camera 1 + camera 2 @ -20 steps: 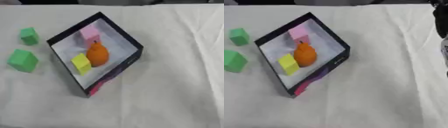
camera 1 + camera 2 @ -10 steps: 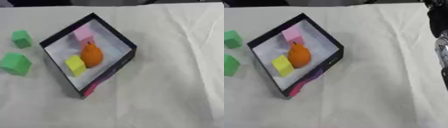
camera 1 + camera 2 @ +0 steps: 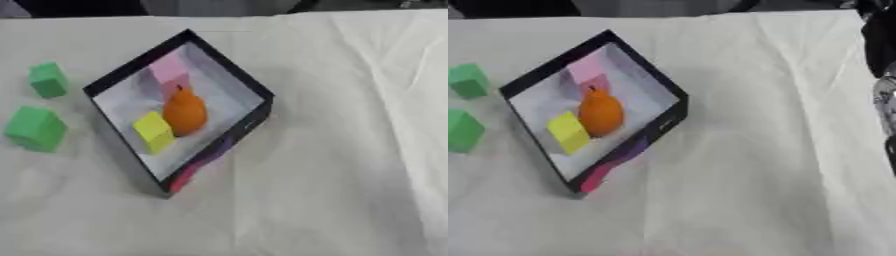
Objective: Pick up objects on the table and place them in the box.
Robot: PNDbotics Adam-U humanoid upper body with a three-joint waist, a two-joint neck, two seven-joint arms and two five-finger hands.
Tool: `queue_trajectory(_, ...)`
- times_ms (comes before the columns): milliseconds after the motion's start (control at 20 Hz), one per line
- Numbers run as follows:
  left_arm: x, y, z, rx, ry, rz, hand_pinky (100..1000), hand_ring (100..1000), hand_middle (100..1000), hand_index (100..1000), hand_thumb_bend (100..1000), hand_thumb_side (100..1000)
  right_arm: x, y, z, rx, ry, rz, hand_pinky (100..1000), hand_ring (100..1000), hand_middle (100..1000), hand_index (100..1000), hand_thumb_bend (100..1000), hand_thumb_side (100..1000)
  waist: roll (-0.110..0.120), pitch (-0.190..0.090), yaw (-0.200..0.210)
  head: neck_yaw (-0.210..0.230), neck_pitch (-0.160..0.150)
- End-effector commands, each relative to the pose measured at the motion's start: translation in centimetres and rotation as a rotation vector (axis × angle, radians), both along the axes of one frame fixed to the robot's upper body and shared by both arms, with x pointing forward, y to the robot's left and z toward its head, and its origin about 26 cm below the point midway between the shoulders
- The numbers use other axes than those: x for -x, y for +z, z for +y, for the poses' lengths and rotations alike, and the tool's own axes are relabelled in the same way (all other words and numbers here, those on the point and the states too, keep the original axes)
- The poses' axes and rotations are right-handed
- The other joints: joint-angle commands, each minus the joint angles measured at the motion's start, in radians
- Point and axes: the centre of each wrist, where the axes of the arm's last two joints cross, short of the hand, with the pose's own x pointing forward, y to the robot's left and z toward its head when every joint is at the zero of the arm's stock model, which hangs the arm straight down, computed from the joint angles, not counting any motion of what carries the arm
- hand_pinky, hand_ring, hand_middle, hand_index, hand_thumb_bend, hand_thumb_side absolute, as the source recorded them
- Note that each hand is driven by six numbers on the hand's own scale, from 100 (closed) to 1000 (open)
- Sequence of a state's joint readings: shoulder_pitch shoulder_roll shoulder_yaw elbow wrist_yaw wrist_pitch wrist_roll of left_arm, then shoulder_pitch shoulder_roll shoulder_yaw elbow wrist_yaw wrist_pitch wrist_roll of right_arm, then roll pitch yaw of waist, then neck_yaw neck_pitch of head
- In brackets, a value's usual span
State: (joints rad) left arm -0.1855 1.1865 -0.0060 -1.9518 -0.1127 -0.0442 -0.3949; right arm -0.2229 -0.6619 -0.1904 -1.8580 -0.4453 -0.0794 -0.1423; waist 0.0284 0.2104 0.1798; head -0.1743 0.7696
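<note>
Nothing moved: box (image 3: 247, 126) holds three objects, green blocks (image 3: 36, 128) outside.

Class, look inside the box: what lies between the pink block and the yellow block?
The orange fruit sits between the pink block and the yellow block, shown best in the left eye view.

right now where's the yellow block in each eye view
Left eye view: the yellow block sits left of centre, inside the box, low in its white floor, beside the orange fruit.
Right eye view: the same block shows further left, with the same neighbours.
Shared landmark: the orange fruit, just up and to the right of the block in both views.
</note>
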Motion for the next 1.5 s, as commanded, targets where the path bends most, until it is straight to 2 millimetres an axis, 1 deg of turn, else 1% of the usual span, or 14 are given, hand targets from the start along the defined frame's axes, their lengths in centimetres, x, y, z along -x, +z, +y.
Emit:
queue_trajectory(50,-0.5,1.7,1.0,-0.136,0.006,0.085,879,872,866,900,454,577,0.2,1.1,-0.6,0.032,-0.019,-0.016,873,709,696,842,100,576,0.016,-0.035,0.002,-0.002,0.000)
queue_trajectory(150,-1.0,1.9,1.6,-0.162,0.015,0.136,882,875,865,904,496,552,0.1,1.2,-0.6,0.029,-0.019,-0.014,873,709,696,841,100,578,0.017,-0.038,0.000,0.004,0.000)
queue_trajectory(300,-1.7,1.7,2.3,-0.195,0.030,0.200,880,876,857,917,579,473,-0.1,1.3,-0.5,0.024,-0.012,-0.016,873,708,694,840,100,578,0.018,-0.042,-0.007,0.010,0.000)
queue_trajectory(450,-2.4,1.4,2.6,-0.217,0.027,0.243,880,877,854,921,606,424,-0.2,1.5,-0.4,0.022,-0.007,-0.016,873,707,693,840,100,578,0.018,-0.046,-0.013,0.018,0.000)
queue_trajectory(550,-2.9,1.3,2.6,-0.229,0.016,0.257,880,875,839,887,608,390,-0.3,1.5,-0.4,0.021,-0.005,-0.013,873,707,693,840,100,579,0.018,-0.048,-0.016,0.025,0.000)
queue_trajectory(650,-3.3,1.2,2.4,-0.248,0.003,0.272,883,875,832,862,610,376,-0.3,1.5,-0.4,0.020,-0.003,-0.012,873,706,691,839,100,580,0.018,-0.049,-0.019,0.037,0.000)
queue_trajectory(900,-4.3,0.6,1.8,-0.297,-0.030,0.305,885,876,831,861,631,382,-0.5,1.6,-0.3,0.020,0.007,-0.011,874,704,690,838,100,580,0.017,-0.045,-0.026,0.091,0.000)
queue_trajectory(1050,-4.8,0.4,1.5,-0.313,-0.038,0.309,884,875,830,867,652,399,-0.5,1.5,-0.3,0.018,0.006,-0.008,874,703,688,838,100,581,0.016,-0.041,-0.027,0.109,0.000)
queue_trajectory(1200,-5.4,0.2,1.3,-0.322,-0.041,0.306,880,872,828,869,661,393,-0.5,1.3,-0.3,0.017,0.003,-0.002,874,702,687,833,100,581,0.014,-0.038,-0.026,0.122,0.000)
queue_trajectory(1500,-6.2,0.0,1.1,-0.326,-0.043,0.262,878,872,833,869,676,366,-0.3,0.9,-0.7,0.030,-0.007,0.016,874,699,686,830,100,580,0.010,-0.031,-0.026,0.120,0.000)
